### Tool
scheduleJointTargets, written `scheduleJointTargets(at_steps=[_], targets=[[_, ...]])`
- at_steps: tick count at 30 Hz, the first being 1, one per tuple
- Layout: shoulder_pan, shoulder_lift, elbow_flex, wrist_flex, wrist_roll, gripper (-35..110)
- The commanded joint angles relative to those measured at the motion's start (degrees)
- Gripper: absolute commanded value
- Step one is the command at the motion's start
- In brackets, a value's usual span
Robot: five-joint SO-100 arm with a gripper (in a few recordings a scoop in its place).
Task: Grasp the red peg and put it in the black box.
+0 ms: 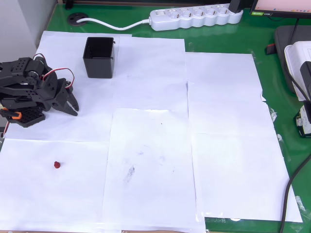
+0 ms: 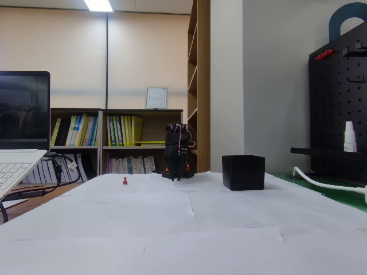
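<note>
Your gripper (image 1: 74,108) sits at the left edge of the overhead view, folded back over the arm's base, with its dark fingers (image 1: 71,100) pointing right and down toward the white paper sheets (image 1: 150,160) that cover the green table (image 1: 272,87). From the overhead view the fingers look drawn close together with nothing between them, though you cannot tell for sure whether they touch. The red peg (image 1: 57,165) lies alone on the paper in the lower left of the overhead view, well apart from the gripper and below it. The black box (image 1: 99,57) stands upright and open-topped near the top, above and just right of the arm. In the fixed view the peg (image 2: 125,181) lies left of the arm and the box (image 2: 243,172) stands to its right. A white power strip (image 1: 197,17) lies along the far edge.
</note>
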Motion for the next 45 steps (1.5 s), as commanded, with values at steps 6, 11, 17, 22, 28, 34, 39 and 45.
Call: scheduleJointTargets(at_steps=[6, 11, 17, 22, 28, 34, 39, 45], targets=[[-1.41, -1.67, 0.44, 4.57, -3.43, 1], [-1.49, -1.85, 0.44, 4.57, -3.43, 1], [-1.41, -1.58, 1.49, 2.46, -3.08, 0], [-1.85, 2.81, 14.68, 2.90, 3.87, 0], [-0.53, 16.70, 38.32, 7.91, 8.88, 0], [2.81, 28.65, 56.25, 15.38, 9.05, 0], [6.33, 38.06, 70.75, 22.59, 8.96, 0], [12.30, 52.03, 88.42, 29.09, 8.53, 0]])
